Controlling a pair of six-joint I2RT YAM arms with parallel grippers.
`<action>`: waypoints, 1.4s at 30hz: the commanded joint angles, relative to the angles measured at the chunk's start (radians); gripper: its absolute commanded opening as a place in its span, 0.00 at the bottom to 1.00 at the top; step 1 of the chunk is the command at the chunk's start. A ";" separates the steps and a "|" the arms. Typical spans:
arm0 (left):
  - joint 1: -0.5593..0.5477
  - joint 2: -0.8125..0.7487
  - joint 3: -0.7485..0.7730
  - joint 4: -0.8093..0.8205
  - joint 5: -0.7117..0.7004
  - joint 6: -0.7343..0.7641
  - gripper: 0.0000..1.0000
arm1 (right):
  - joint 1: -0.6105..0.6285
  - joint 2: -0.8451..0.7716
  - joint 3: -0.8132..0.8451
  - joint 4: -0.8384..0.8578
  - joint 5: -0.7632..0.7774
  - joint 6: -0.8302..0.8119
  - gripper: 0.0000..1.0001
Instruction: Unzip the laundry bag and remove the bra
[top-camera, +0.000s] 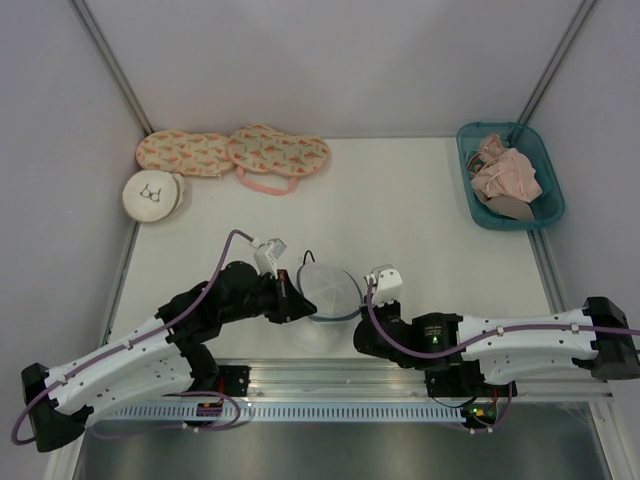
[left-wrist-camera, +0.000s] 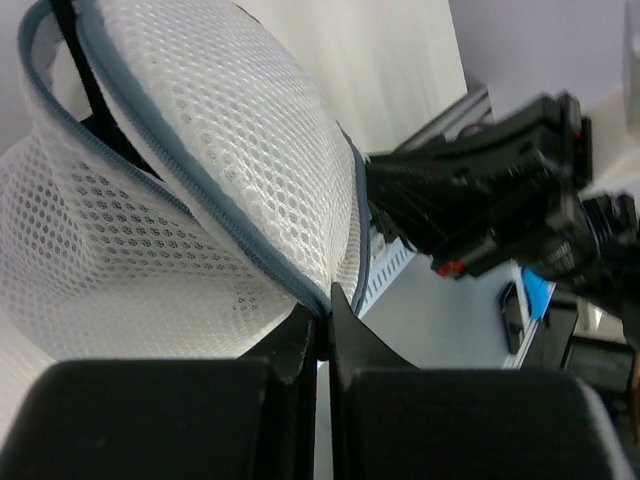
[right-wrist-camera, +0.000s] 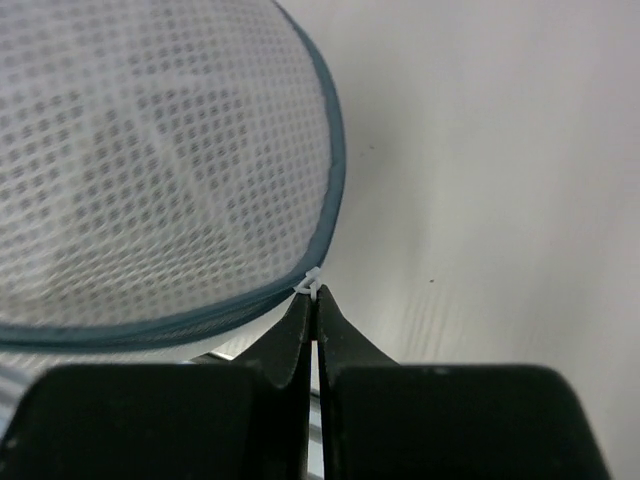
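Note:
The laundry bag (top-camera: 328, 288), white mesh with a blue-grey zipper rim, is held up between both grippers at the table's near middle. My left gripper (top-camera: 296, 302) is shut on the bag's zipper rim (left-wrist-camera: 250, 245), its tips (left-wrist-camera: 327, 300) pinching the seam. My right gripper (top-camera: 360, 308) is shut on the small white zipper pull (right-wrist-camera: 312, 283) at the bag's edge (right-wrist-camera: 335, 170). In the left wrist view the rim gapes a little at the top left, dark inside. A black strap of the bra sticks out of the opening.
Two pink patterned bra-shaped cases (top-camera: 185, 152) (top-camera: 280, 150) and a cream round pouch (top-camera: 155, 195) lie at the back left. A teal basket (top-camera: 468, 170) with pink and beige garments (top-camera: 505, 178) stands at the back right. A metal rail (top-camera: 400, 375) runs along the near edge.

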 joint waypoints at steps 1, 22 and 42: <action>0.010 0.037 0.078 -0.004 0.213 0.178 0.02 | -0.049 -0.014 -0.024 -0.058 0.072 -0.026 0.00; 0.043 0.235 0.156 0.002 -0.238 0.152 1.00 | -0.144 -0.042 -0.041 -0.030 0.070 -0.053 0.00; 0.042 -0.341 -0.104 -0.215 0.045 -0.462 1.00 | -0.018 0.035 -0.094 0.575 -0.552 -0.211 0.00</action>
